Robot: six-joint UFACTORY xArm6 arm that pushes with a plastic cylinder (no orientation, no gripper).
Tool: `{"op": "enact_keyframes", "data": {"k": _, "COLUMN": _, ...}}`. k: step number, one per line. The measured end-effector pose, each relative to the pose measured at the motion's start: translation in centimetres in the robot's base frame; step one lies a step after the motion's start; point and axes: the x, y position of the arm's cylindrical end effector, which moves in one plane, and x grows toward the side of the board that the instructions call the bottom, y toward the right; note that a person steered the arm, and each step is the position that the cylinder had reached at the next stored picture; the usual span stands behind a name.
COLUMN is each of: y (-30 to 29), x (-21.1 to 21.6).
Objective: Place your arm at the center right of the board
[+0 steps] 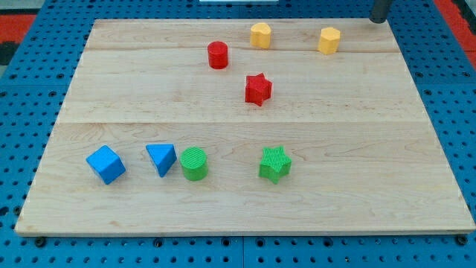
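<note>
**Rod at the board's top right corner**

My tip (379, 20) shows as a dark rod end at the view's top right, just past the pale wooden board (357, 149) and well apart from every block; the nearest is the yellow hexagonal block (329, 40). There is no pincer to open or close (the arm ends in the bare rod). The board's top right corner lies beside the tip.

The light is bright and even. The pale wooden board (245, 126) shines softly. Blocks cast small soft shadows. Everything looks sharp.
</note>
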Motion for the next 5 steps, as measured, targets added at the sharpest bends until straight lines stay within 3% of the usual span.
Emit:
{"op": "enact_keyframes", "data": {"k": 3, "y": 1.9, "x": 0.6}}
{"op": "enact_keyframes", "data": {"k": 5, "y": 7.7, "x": 6.0}}
